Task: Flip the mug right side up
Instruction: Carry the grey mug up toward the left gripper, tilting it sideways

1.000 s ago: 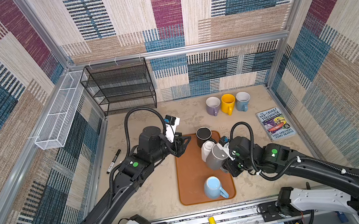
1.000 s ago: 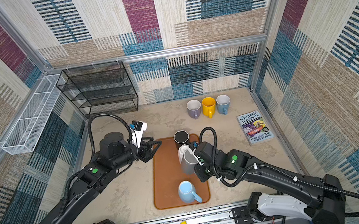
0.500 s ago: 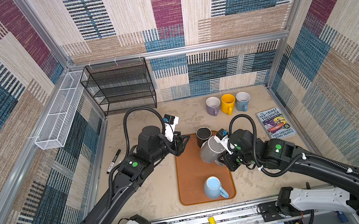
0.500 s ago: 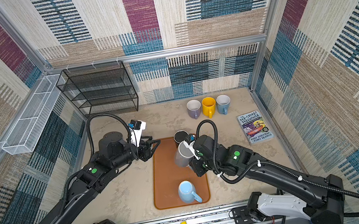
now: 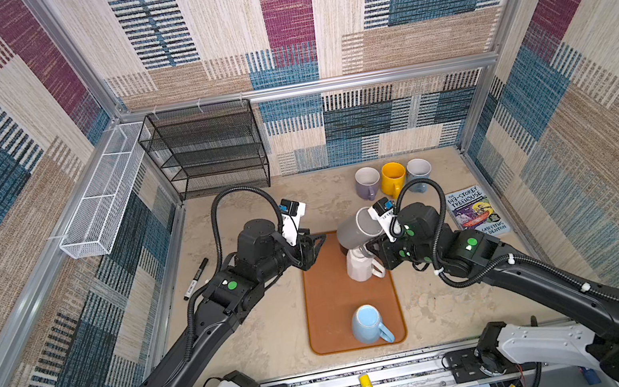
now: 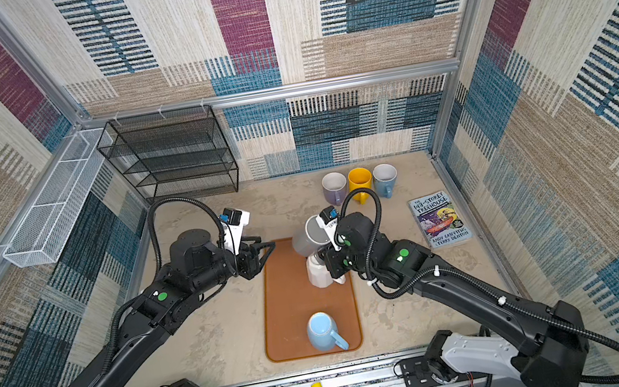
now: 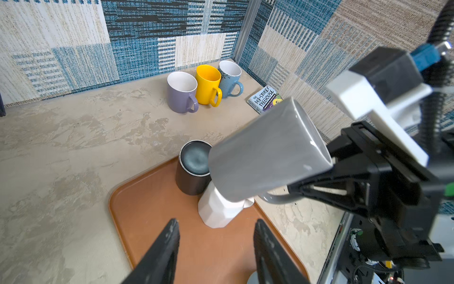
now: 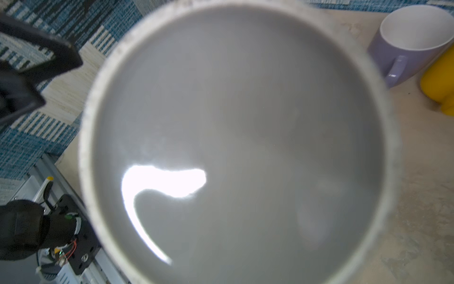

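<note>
The grey mug (image 5: 357, 229) hangs tilted on its side in the air above the far end of the brown tray (image 5: 329, 305). My right gripper (image 5: 371, 248) is shut on its handle, as the left wrist view shows (image 7: 277, 199). In the right wrist view the grey mug's round base (image 8: 233, 135) fills the picture and hides the fingers. My left gripper (image 7: 216, 222) stands open and empty over the tray's far left corner (image 5: 314, 246), apart from the mug.
On the tray a white faceted mug (image 5: 359, 268) and a black mug (image 7: 194, 169) stand upside down under the grey one; a light blue mug (image 5: 366, 322) stands upside down near the front. Purple (image 5: 367, 182), yellow (image 5: 393, 179) and blue (image 5: 418, 173) mugs line the back. Book (image 5: 475, 212) right, marker (image 5: 196, 277) left.
My right gripper has lifted the grey mug off the tray, carried it toward the far end and tipped it onto its side. The left arm has stayed put.
</note>
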Tool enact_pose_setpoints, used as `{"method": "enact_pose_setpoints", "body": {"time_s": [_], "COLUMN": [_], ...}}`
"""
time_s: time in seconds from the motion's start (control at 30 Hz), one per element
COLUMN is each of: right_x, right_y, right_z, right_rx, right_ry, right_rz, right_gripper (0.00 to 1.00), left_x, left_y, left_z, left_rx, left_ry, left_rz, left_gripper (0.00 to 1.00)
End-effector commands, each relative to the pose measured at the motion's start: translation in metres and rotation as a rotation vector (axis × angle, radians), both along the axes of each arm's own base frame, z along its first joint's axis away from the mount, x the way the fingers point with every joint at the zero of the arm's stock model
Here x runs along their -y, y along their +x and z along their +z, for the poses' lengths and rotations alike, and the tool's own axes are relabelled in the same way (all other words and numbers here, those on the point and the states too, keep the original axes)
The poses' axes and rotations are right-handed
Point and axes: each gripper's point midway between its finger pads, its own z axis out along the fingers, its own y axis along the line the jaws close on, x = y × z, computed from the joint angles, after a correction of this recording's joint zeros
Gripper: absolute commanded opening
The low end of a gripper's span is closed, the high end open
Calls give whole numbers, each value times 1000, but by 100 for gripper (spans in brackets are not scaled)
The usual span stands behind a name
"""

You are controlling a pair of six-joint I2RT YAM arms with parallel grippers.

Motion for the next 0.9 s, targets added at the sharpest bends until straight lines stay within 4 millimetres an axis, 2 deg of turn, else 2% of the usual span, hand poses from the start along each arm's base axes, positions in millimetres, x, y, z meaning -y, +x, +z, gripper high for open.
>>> {"method": "enact_pose_setpoints", "body": {"time_s": [0.0, 0.2, 0.37, 0.6, 0.87], "right_x": [-21, -26, -28, -34, -46], "right_y": [27, 56, 65, 57, 39], "right_z": [52, 73, 96, 128, 159], "right_rx": [181, 245, 290, 339, 373], "right_ry": [150, 218, 335, 487, 618], "right_rz": [41, 68, 139, 279, 457], "right_gripper": [0, 0, 0, 0, 0], "left_x": [-3, -3, -2, -3, 0], "left_y": [4, 5, 4, 4, 4], "left_z": [8, 6, 10, 22, 46], "left_rx": [15, 0, 2, 30, 49], "left_ry": [-36, -71, -106, -195, -334], "left_rz": [36, 44, 29, 25, -46], "left_gripper": [50, 50, 50, 50, 50]}}
